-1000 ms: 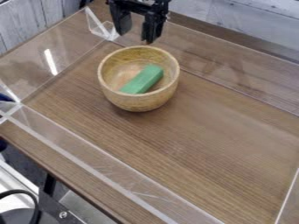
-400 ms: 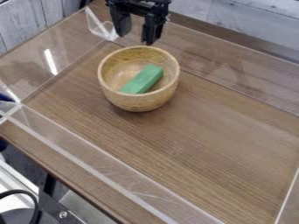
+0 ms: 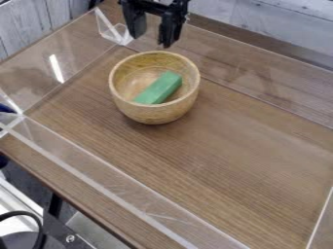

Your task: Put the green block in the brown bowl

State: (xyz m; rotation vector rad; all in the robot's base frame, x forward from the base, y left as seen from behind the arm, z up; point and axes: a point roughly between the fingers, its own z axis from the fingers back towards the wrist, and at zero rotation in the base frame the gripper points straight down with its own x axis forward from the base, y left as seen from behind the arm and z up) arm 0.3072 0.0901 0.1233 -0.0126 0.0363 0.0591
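The green block [image 3: 162, 88] lies tilted inside the brown bowl [image 3: 155, 109], resting against its inner wall. The bowl sits on the wooden table, toward the back left. My gripper [image 3: 151, 39] hangs above and behind the bowl's far rim, pointing down. Its two dark fingers [image 3: 168, 33] stand apart and nothing is between them.
Clear plastic walls [image 3: 53, 68] fence the wooden table [image 3: 221, 156] on all sides. A transparent corner piece [image 3: 113, 29] stands just left of the gripper. The right half and front of the table hold only bare wood.
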